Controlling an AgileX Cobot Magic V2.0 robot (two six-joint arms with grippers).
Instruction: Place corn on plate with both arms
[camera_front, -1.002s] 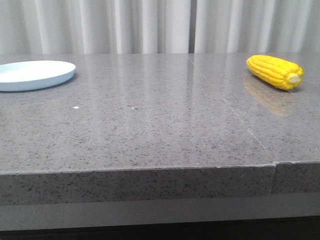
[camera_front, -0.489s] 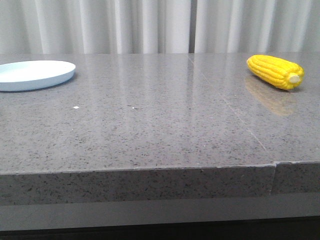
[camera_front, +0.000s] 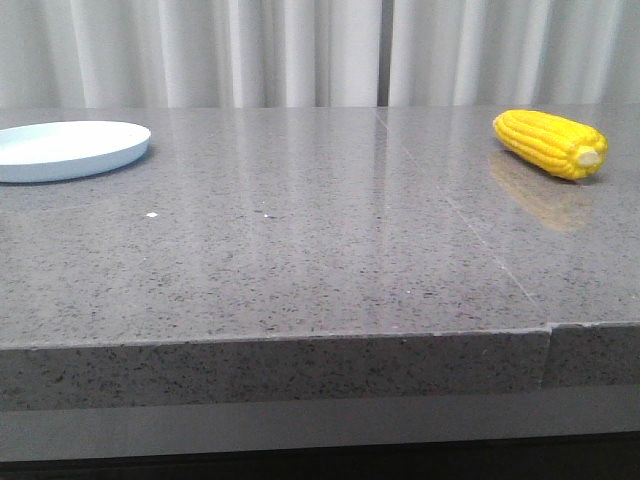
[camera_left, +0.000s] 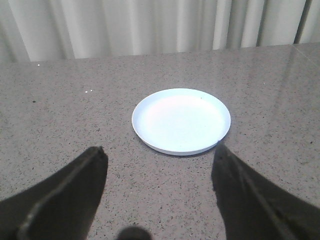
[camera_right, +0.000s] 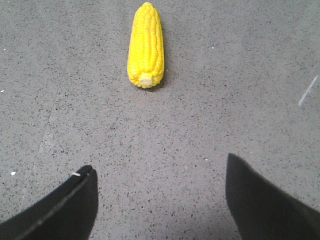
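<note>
No readable text, labels, brands, nos. or signs in any view. Plate is plain, no print or logo; corn has no sticker or tag; counter shows only grey speckle and a seam, no markings. Curtain behind is blank too.

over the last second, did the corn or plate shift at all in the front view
No visible change. The corn lies in the same spot at the table's far right, stub end toward the camera, and the plate sits unmoved at the far left, bare. Neither end effector appears in the front view; the wrist views show the left and right ones open, holding nothing.
</note>
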